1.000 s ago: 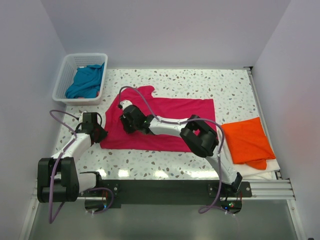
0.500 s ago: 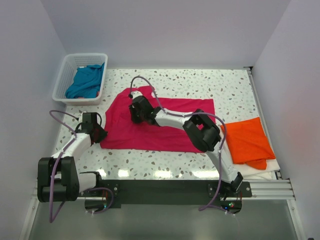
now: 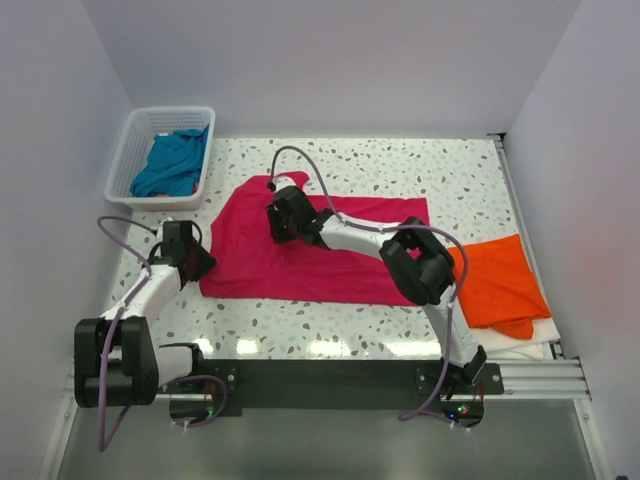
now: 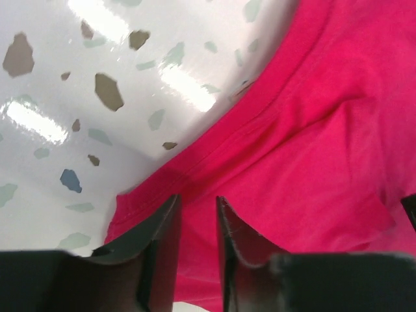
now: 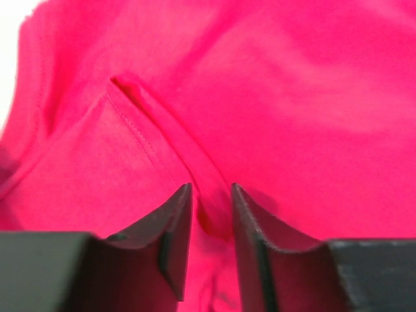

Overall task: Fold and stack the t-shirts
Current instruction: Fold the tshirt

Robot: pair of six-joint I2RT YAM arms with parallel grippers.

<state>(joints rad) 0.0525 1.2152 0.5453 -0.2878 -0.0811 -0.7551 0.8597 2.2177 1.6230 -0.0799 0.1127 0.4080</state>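
Observation:
A crimson-pink t-shirt [image 3: 340,255] lies spread across the middle of the table. My left gripper [image 3: 198,264] hovers at the shirt's near-left corner. In the left wrist view its jaws [image 4: 197,198] stand a little apart over the hem [image 4: 214,140], with flat cloth showing through the gap. My right gripper [image 3: 278,224] is low on the shirt's upper left part. In the right wrist view its jaws stand open over a raised seam ridge [image 5: 195,159]. An orange t-shirt [image 3: 495,278] lies folded at the right. A teal-blue t-shirt [image 3: 170,162] sits bunched in the basket.
The white lattice basket [image 3: 124,160] stands at the far left corner, against the left wall. A white cloth [image 3: 505,340] lies under the orange shirt near the right edge. Walls close in the table on three sides. Speckled tabletop [image 3: 400,165] shows behind the pink shirt.
My right gripper has travelled up and to the right across the pink shirt, and the shirt's upper left part lies as it did before. The left arm has barely shifted.

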